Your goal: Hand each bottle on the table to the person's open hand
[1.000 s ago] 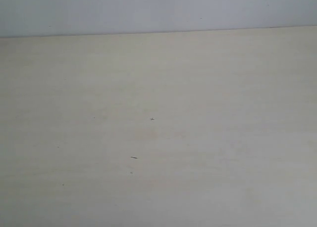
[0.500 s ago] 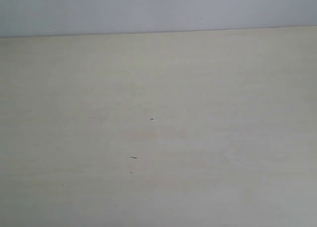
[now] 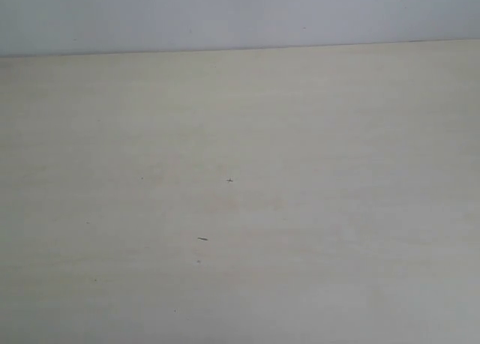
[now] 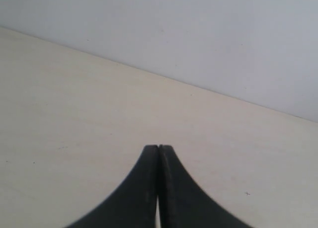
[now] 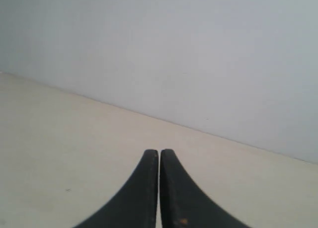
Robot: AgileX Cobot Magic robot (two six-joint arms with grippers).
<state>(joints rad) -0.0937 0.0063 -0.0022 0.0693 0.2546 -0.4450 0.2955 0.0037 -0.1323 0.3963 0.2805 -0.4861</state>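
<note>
The pale beige table (image 3: 300, 149) fills the exterior view, with only a few tiny dark specks (image 3: 229, 180) on it. No bottles and no person's open hand show in any view. Neither arm appears in the exterior view. In the left wrist view my left gripper (image 4: 158, 147) is shut, its black fingers pressed together with nothing between them, above the table (image 4: 74, 114). The right wrist view shows my right gripper (image 5: 159, 152) shut as well, empty, over the table (image 5: 59, 138).
A plain pale grey wall (image 3: 240, 14) rises behind the table's far edge (image 3: 240, 49). The same wall (image 4: 198, 34) shows in the left wrist view and the wall (image 5: 174, 49) in the right wrist view.
</note>
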